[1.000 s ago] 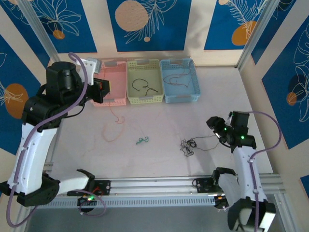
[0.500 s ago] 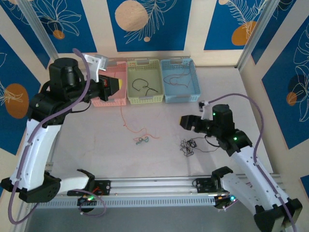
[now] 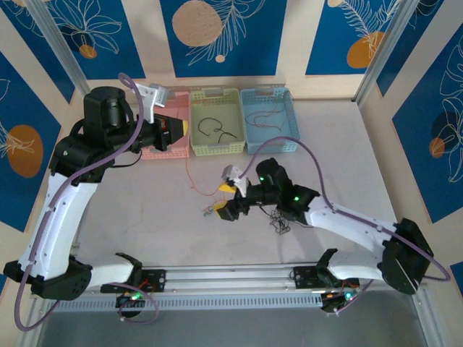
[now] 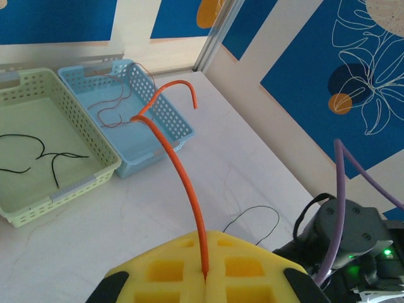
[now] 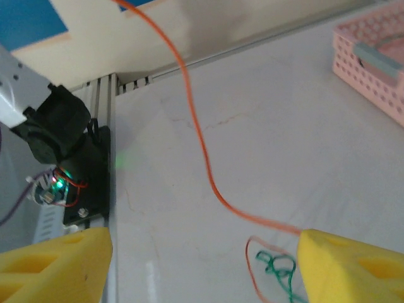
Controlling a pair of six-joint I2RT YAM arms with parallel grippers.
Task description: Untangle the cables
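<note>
The left claw (image 4: 205,278) is clenched on an orange cable (image 4: 184,183), pinched between its yellow pads. It holds the cable raised at the near-right corner of the pink basket (image 3: 177,108). From there the strand hangs down to the desk (image 3: 340,144) and trails away from the pink basket toward the near side. Its loose end loops close to a small green cable (image 5: 278,268). The right claw (image 5: 202,265) hovers released over that spot, jaws wide apart, with the orange strand passing between them. A black tangle (image 3: 278,220) lies farther from the pink basket, beyond the right claw.

The step in hand looks like passing the orange strand to the right claw, though whether it and the green cable are actually hooked together cannot be told. To do it well, the right claw should probably close on the orange strand, clear of the green cable. The left claw should then open and let go of the orange strand.
</note>
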